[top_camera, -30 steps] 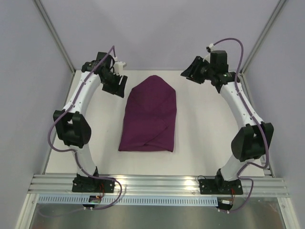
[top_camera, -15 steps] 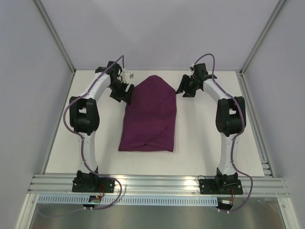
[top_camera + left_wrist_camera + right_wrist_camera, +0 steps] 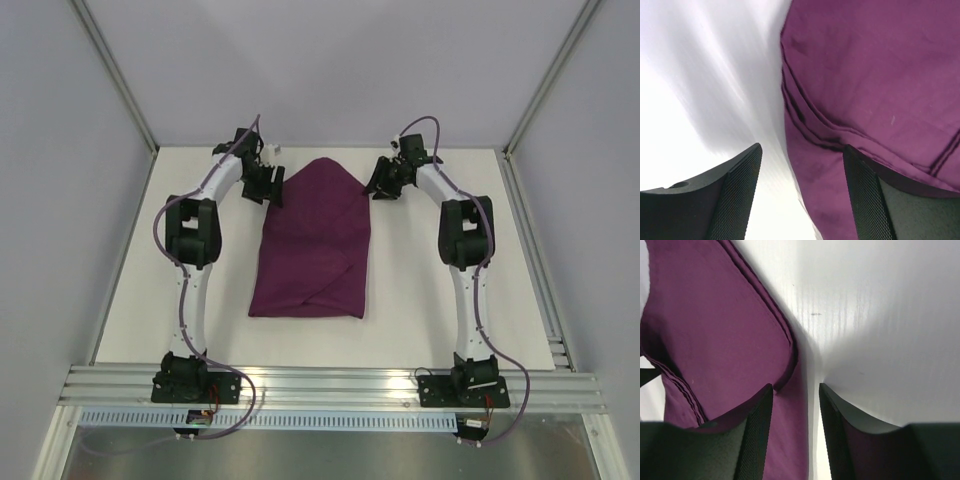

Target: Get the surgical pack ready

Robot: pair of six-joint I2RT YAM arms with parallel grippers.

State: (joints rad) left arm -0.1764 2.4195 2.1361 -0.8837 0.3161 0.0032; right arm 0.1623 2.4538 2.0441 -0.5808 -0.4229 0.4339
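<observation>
A: Entry, largest first. White desk (image 3: 420,300). The only item lying on it is the surgical pack (image 3: 315,245), a deep-purple folded bundle in the middle, pointed end away from the arm bases. No tray, gauze or forceps to be seen; whether they are inside, I cannot tell.

B: Arms?

A: Both reach to the far end of the bundle, one at each shoulder below the point. The left claw (image 3: 268,185) is at the left edge and the right claw (image 3: 383,180) is at the right edge.

B: Claw states?

A: The left is wide, with its jaws straddling the layered hem (image 3: 805,117), cloth on one side and bare desk on the other. The right is narrower but plainly apart, with the cloth's border (image 3: 785,340) running down between its fingers. Neither is pinching anything.

B: Step in hand?

A: My reading is that they are lining up a two-sided grasp on the far edges, late in the wrapping.

B: Next move?

A: Each claw should go lower, so that one finger slips under the whole edge, and then both should close together. If one closes before the other, I would expect the bundle to skew.
</observation>
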